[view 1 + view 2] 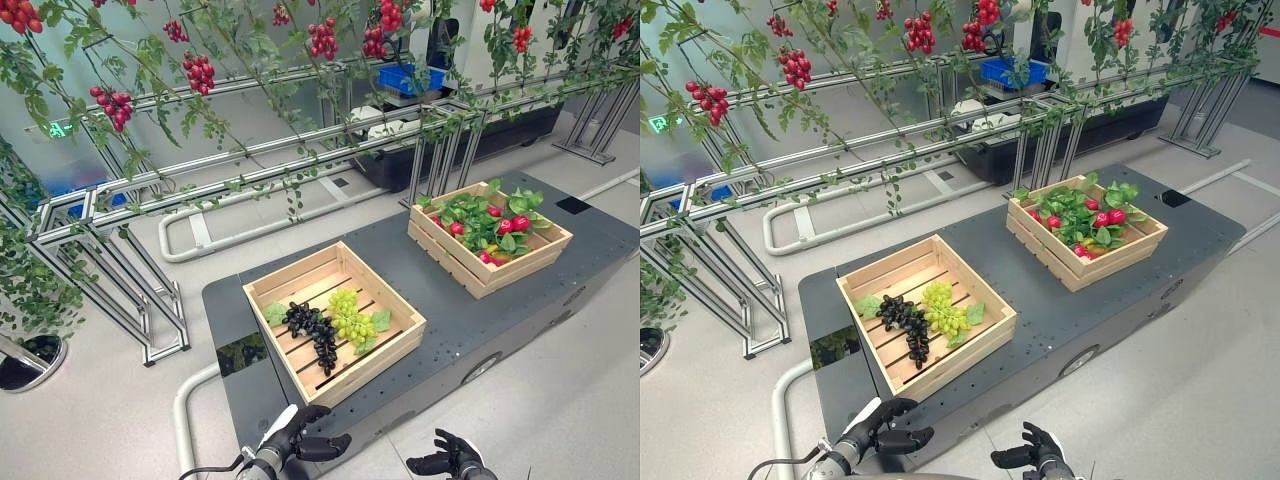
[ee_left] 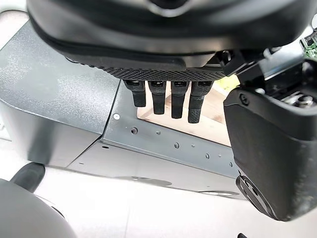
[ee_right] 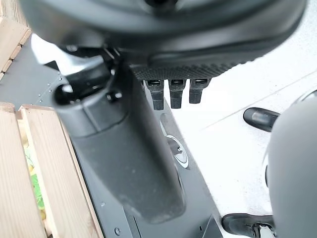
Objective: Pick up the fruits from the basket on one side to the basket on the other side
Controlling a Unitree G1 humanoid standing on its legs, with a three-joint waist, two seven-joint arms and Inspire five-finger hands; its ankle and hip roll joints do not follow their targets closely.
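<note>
Two wooden crates stand on a dark platform (image 1: 440,300). The near crate (image 1: 372,364) holds a black grape bunch (image 1: 312,328), a green grape bunch (image 1: 351,318) and some leaves. The far right crate (image 1: 500,276) holds red fruits (image 1: 513,224) among green leaves. My left hand (image 1: 300,438) hangs low in front of the platform's near edge, below the near crate, with its fingers (image 2: 163,101) straight and holding nothing. My right hand (image 1: 452,461) hangs off to its right, also below the platform edge, fingers (image 3: 171,93) relaxed and empty.
Metal racks (image 1: 110,215) with vines bearing red fruit clusters (image 1: 198,71) run behind and to the left of the platform. A white tube rail (image 1: 190,235) lies on the floor. A blue bin (image 1: 410,78) sits at the back.
</note>
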